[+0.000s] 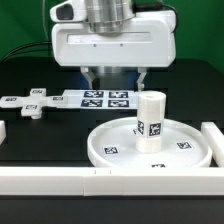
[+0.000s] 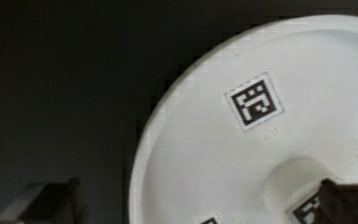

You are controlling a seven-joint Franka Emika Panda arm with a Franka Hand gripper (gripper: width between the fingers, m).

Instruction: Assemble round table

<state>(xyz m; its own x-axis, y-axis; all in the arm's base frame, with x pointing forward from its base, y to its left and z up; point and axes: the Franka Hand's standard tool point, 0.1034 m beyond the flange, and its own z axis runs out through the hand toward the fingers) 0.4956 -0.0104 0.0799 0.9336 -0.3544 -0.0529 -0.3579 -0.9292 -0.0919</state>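
Tool wide apart, empty (over rim of disc); short cylinder upright, long axis vertical.

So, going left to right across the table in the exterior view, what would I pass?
Flat white cross-shaped plastic piece → thin flat white marker board with printed tags → short thick white cylinder, standing on the large round rimmed white disc → long white border bar at the right edge.

No words, numbers or brand names are legible anywhere. The only markings are black-and-white square tags, seen on the round disc, the cylinder, the cross-shaped piece and the marker board.
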